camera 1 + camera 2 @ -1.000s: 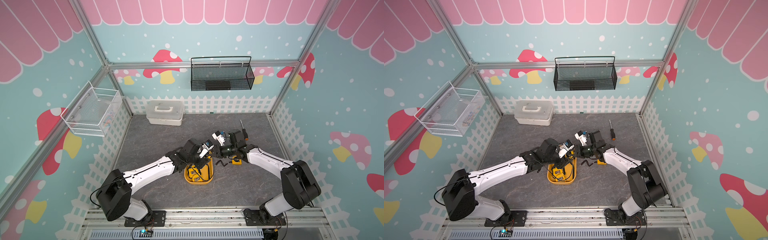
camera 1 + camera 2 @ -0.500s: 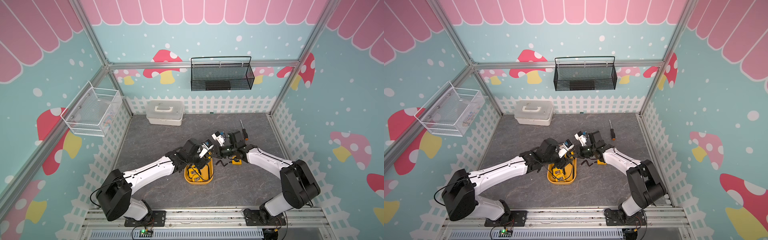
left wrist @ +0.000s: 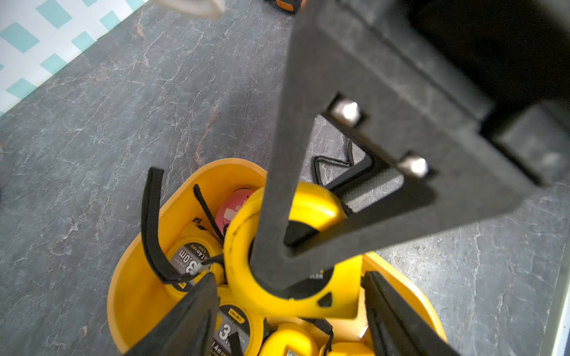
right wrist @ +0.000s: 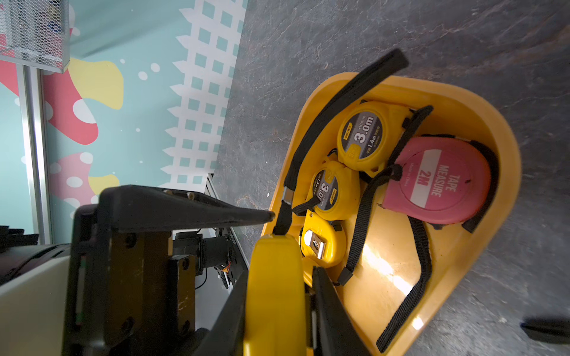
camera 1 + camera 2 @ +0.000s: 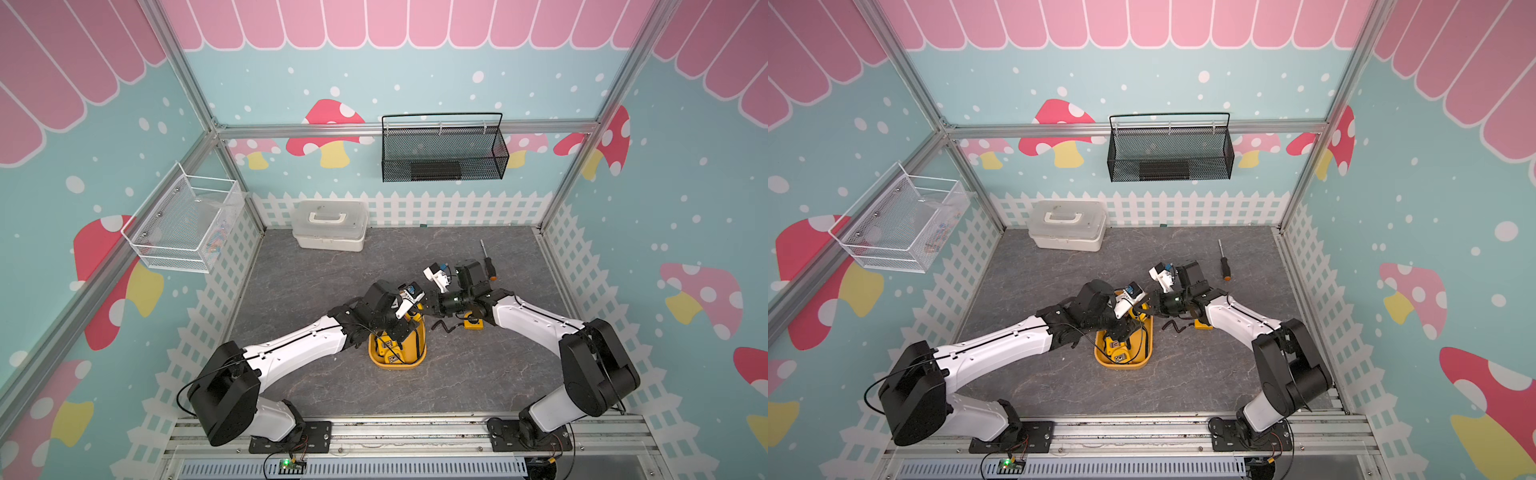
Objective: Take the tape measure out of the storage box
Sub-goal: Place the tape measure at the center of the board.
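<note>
One yellow round-cased plastic tape measure (image 3: 308,203) hangs just above one end of the shallow yellow plastic storage box (image 4: 481,120), not yet clear of it. The right gripper (image 4: 277,277) is clenched across its flat faces. The left gripper (image 3: 290,277) sits beside it with jaws parted on either side of the case, grasping nothing.

The tape measure's black woven wrist strap (image 3: 148,215) trails back into the box, across other yellow tape measures (image 4: 364,135) and out over the rim. A pink round tape measure (image 4: 438,182) lies next to them. The box rests near the middle of the grey stone-patterned tabletop (image 5: 457,374), toward the arms' edge.

Likely trouble is that a lift could catch the strap on the rim or on the left gripper's fingers (image 3: 191,320). That would drag the box or pull the case from the grip. The grippers are also very close together, so a sideways move could knock them into each other.
</note>
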